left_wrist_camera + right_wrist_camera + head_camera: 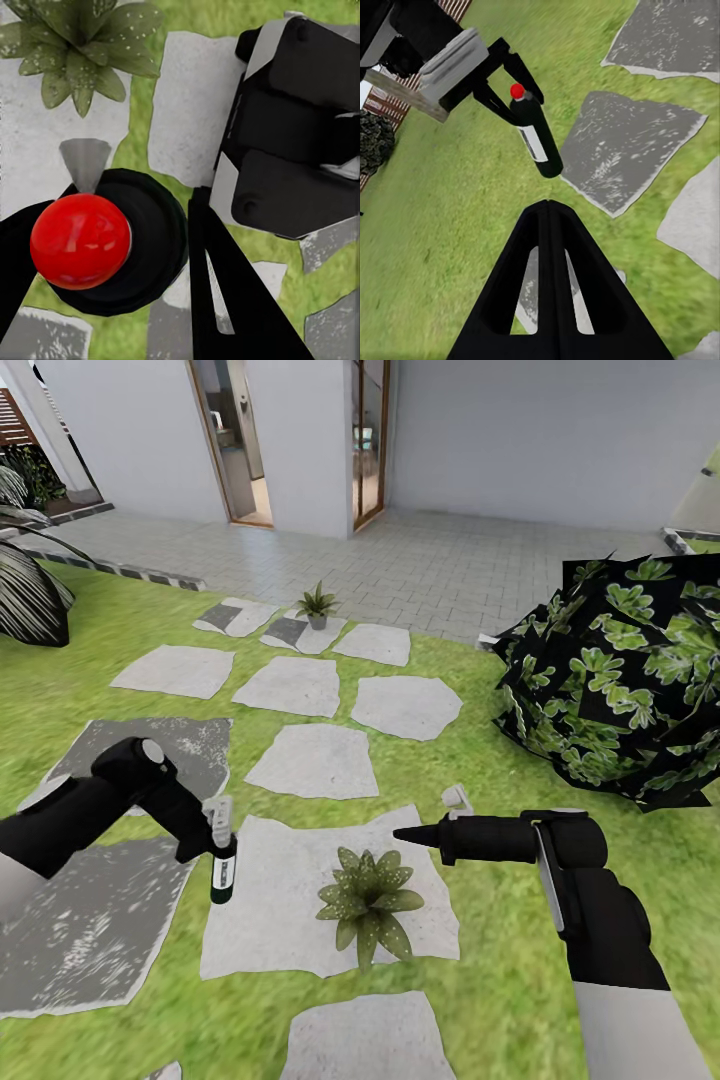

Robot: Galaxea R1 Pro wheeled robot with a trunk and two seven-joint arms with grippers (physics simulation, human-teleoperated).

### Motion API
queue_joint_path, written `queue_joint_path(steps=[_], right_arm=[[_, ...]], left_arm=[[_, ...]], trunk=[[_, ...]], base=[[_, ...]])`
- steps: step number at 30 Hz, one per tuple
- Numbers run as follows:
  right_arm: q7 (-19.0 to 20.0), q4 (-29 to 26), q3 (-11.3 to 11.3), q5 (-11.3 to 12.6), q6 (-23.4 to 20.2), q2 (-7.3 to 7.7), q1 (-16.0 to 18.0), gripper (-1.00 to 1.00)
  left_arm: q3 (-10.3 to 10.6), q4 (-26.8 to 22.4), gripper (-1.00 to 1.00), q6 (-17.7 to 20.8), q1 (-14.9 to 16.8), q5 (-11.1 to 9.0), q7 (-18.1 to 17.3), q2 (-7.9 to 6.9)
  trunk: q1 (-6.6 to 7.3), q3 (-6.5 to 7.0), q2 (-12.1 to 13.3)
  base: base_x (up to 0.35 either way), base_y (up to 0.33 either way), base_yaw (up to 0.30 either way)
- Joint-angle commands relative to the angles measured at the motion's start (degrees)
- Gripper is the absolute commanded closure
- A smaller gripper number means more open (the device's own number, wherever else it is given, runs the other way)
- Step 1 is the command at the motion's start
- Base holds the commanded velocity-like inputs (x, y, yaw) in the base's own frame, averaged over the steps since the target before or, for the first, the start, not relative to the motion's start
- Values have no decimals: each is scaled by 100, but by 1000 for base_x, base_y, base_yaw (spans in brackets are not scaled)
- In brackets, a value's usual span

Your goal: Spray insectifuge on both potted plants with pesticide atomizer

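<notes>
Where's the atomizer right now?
In the head view the atomizer hangs upright in the left pincer, over the big stepping stone's left edge, left of the near potted plant.

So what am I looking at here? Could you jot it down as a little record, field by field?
Setting: lawn with grey stepping stones, paving and a building behind
Left claw: shut on the pesticide atomizer, held off the ground, left of the near plant
Right claw: shut, holding nothing, pointing toward the atomizer
Near potted plant: on the stone slab between the two arms
Far potted plant: on the stones near the paving
Other greenery: big dark bush at right, striped-leaf plant at left
</notes>
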State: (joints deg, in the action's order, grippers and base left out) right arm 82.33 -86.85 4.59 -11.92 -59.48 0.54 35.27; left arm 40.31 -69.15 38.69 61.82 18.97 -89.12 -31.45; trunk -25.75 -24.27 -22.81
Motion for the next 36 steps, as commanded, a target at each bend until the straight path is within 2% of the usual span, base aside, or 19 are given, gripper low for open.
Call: queue_joint_path(steps=[1, 3, 5, 6, 9, 11, 13, 14, 16, 17, 18, 19, 20, 24, 26, 29, 32, 35, 36], right_arm=[[57, -7, 8, -62, -52, 0, 6, -100], [55, -9, 13, -65, -52, 8, 6, -100], [46, -14, 15, -70, -52, 18, 6, -100], [36, -15, 24, -77, -52, 27, 6, -100], [-198, -22, 80, -101, -52, 33, 4, -100], [-617, -24, 425, -107, -52, 38, -3, -100], [-808, -25, 822, -133, -52, 44, -15, -100], [-944, -23, 1168, -360, -52, 120, -27, -100], [-1122, -19, 1501, -832, -52, 193, -38, -100], [-1247, -17, 1805, -1371, -52, 226, -43, -100], [-1288, -17, 2033, -1674, 116, 235, -45, -100], [-1307, -17, 2207, -1820, 377, 238, -46, -100], [-1353, -17, 2538, -1951, 885, 238, -46, -100], [-1532, -10, 3793, -2101, 2099, 198, -80, -100], [-1550, -9, 4157, -2109, 2554, 194, -100, -100], [-1522, -8, 4928, -2107, 3733, 185, -114, -100], [-1505, -8, 5659, -2104, 4485, 74, -118, -100], [-1524, -3, 6358, -2104, 4758, -65, -119, -100], [-1530, -5, 6462, -2104, 4781, -90, -120, -100]], left_arm=[[-6, -5, 100, 60, 1, 35, -33, -20], [-101, -3, 100, 60, -8, 36, -6, -60], [-498, 9, 100, 60, -16, 37, 83, -73], [-945, 74, 100, 63, -31, 37, 311, -72], [-1776, 167, 100, 86, -44, 37, 916, -69], [-2361, 206, 100, 122, -61, 37, 1521, -53], [-2779, 241, 100, 221, -114, 37, 2069, -20], [-3177, 250, 100, 418, -277, 37, 2570, -5], [-3684, 248, 100, 559, -556, 37, 3222, 6], [-4197, 247, 100, 617, -836, 37, 3965, 43], [-4470, 238, 100, 640, -1029, 37, 4397, 131], [-4608, 229, 100, 647, -1151, 37, 4630, 232], [-4792, 220, 100, 652, -1306, 37, 4974, 428], [-5078, 172, 100, 624, -1791, 37, 6294, 1160], [-5098, 97, 100, 618, -1996, 37, 6662, 1407], [-5110, 34, 100, 614, -2161, 37, 6928, 1772], [-5115, 34, 100, 614, -2252, 36, 6961, 1909], [-5114, 34, 100, 608, -2561, 18, 6968, 1952], [-5117, 34, 100, 607, -2628, 10, 6968, 1958]], trunk=[[-3, -10, -11], [-3, -10, -11], [-3, -10, -11], [-3, -10, -11], [-3, -10, -11], [-3, -10, -11], [-3, -10, -11], [-3, -10, -11], [-3, -10, -11], [-3, -10, -11], [-3, -10, -11], [-3, -10, -11], [-3, -10, -11], [-3, -10, -11], [-3, -10, -11], [-3, -10, -11], [-3, -10, -11], [-3, -10, -11], [-3, -10, -11]], base=[[0, 0, 0], [0, 0, 0], [0, 0, 0], [0, 0, 0], [0, 0, 0], [0, 0, 0], [0, 0, 0], [0, 0, 0], [0, 0, 0], [0, 0, 0], [0, 0, 0], [0, 0, 0], [0, 0, 0], [0, 0, 0], [0, 0, 0], [0, 0, 0], [0, 0, 0], [0, 0, 0], [0, 0, 0]])
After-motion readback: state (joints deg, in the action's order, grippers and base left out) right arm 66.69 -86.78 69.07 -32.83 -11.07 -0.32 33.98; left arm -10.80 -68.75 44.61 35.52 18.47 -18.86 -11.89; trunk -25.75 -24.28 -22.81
